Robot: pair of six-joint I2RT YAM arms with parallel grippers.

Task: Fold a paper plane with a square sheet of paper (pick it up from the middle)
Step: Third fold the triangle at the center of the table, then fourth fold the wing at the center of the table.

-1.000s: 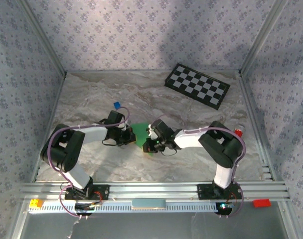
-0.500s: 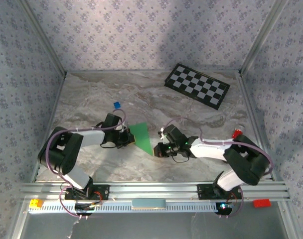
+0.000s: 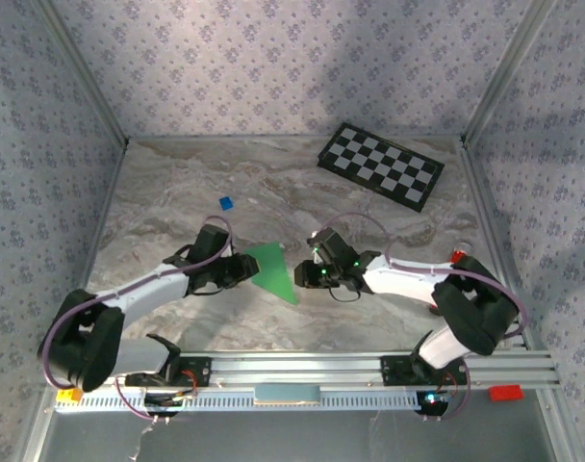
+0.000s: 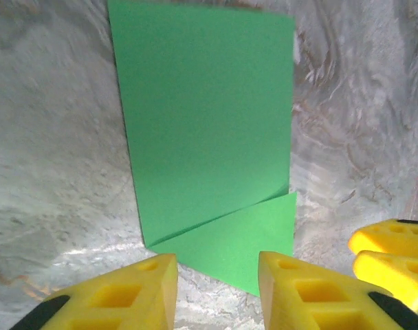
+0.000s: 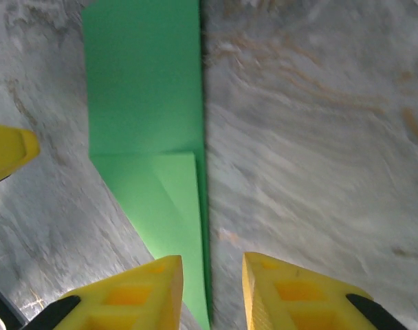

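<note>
Thin green folded paper (image 4: 205,117), likely light and floppy, lies ahead of left claw (image 4: 216,268) and right claw (image 5: 210,265), both open, empty. Pinch an edge.

You're looking at a marbled grey table (image 3: 177,183) boxed in by walls (image 3: 273,58) of pale floral paper, with aluminium posts (image 3: 90,87) at the corners and a rail (image 3: 302,364) along the near edge.

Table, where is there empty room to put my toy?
Bare table at the back left, between wall, block and checkerboard; also near, between paper and front rail. Crowded mid-table: left arm and right arm meet at the paper.
</note>
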